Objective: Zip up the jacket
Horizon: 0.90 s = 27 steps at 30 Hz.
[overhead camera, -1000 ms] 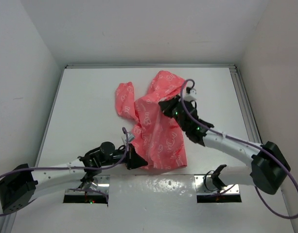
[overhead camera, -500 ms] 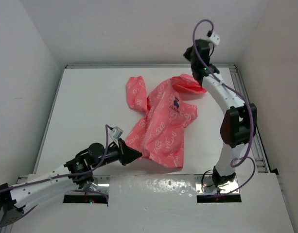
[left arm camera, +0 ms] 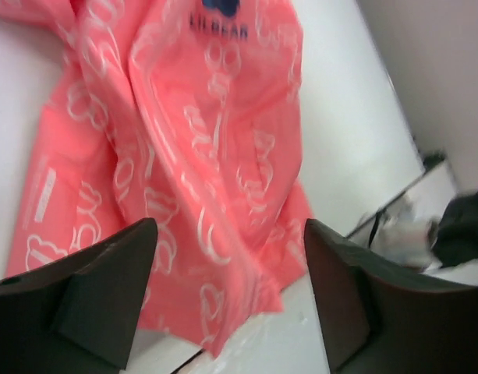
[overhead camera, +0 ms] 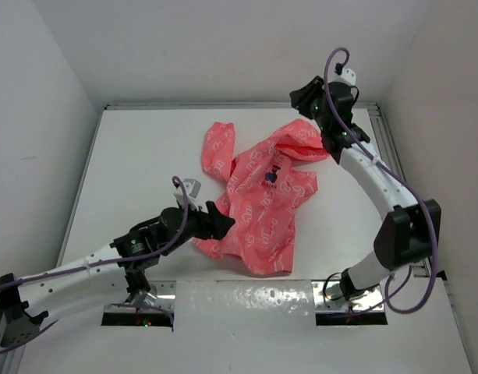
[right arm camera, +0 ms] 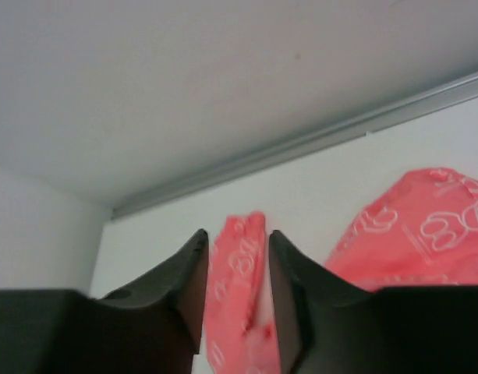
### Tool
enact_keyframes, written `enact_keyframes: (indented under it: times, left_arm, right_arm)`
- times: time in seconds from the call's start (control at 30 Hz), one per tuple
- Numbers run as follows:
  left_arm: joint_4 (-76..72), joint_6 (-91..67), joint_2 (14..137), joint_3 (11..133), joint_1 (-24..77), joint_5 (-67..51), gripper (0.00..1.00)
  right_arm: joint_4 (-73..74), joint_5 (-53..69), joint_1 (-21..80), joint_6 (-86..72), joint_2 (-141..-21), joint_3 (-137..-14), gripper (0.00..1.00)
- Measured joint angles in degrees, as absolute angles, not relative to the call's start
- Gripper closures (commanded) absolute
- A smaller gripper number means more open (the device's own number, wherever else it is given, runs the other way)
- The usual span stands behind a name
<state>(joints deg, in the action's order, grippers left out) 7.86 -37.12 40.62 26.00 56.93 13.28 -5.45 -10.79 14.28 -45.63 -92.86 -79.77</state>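
Note:
The coral-pink jacket [overhead camera: 258,206] lies crumpled on the white table, one sleeve [overhead camera: 217,152] flung to the back left and its dark blue patch [overhead camera: 272,176] facing up. My left gripper [overhead camera: 221,224] is open above the jacket's near left hem. In the left wrist view the fingers stand wide apart around the left gripper [left arm camera: 229,227], with the jacket [left arm camera: 215,140] beyond them and nothing held. My right gripper [overhead camera: 301,97] hangs open above the table's back edge, over the hood. The right wrist view shows the right gripper [right arm camera: 237,238] with the far sleeve [right arm camera: 239,288] seen through the gap.
A metal rail [overhead camera: 239,106] runs along the table's back edge and another rail [overhead camera: 391,164] down the right side. White walls close in on three sides. Two metal base plates [overhead camera: 137,308] sit at the near edge.
Both grippers were shut on the jacket and have let go. The right arm swung up to the back. The left gripper rose away from the hem and opened wide.

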Motion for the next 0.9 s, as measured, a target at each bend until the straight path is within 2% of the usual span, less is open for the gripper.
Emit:
enact_keyframes:
  times: [0.03,0.07,0.1,0.13,0.17,0.2,0.6,0.73,0.9]
  left_arm:
    - [8.4,-37.2,41.1,27.7,56.9,15.2,0.22]
    - [8.9,-37.5,41.3,29.3,56.9,16.8,0.21]
    - [9.2,-37.7,41.2,30.7,56.9,18.5,0.11]
    - [9.5,-37.8,40.7,32.0,56.9,20.5,0.08]
    - [9.7,-38.0,39.8,32.8,56.9,22.3,0.07]
    - [9.8,-38.1,38.2,33.2,56.9,24.5,0.06]
    - [21.4,-37.7,27.4,42.5,56.9,34.5,0.04]
    - [24.7,-36.8,24.7,46.0,56.9,35.6,0.04]
    - [26.0,-35.6,22.2,46.4,56.9,36.6,0.04]
  right_arm:
    - [-4.8,-9.1,14.7,-45.5,-90.7,-77.6,0.48]
    - [-3.7,-7.6,15.0,-45.3,-89.2,-76.1,0.29]
    - [-2.6,-6.6,15.4,-45.4,-85.9,-73.5,0.22]
    - [-1.5,-5.5,15.7,-44.9,-83.1,-71.7,0.17]
    - [-0.4,-4.5,16.0,-44.5,-80.1,-69.5,0.06]
    - [0.7,-3.8,16.2,-44.5,-76.6,-67.3,0.01]
    - [14.2,-0.5,16.4,-43.7,-30.2,-42.2,0.01]
    - [23.1,-1.4,16.4,-43.7,-21.3,-40.0,0.01]
    - [30.8,-3.2,16.4,-43.7,-16.1,-39.7,0.01]
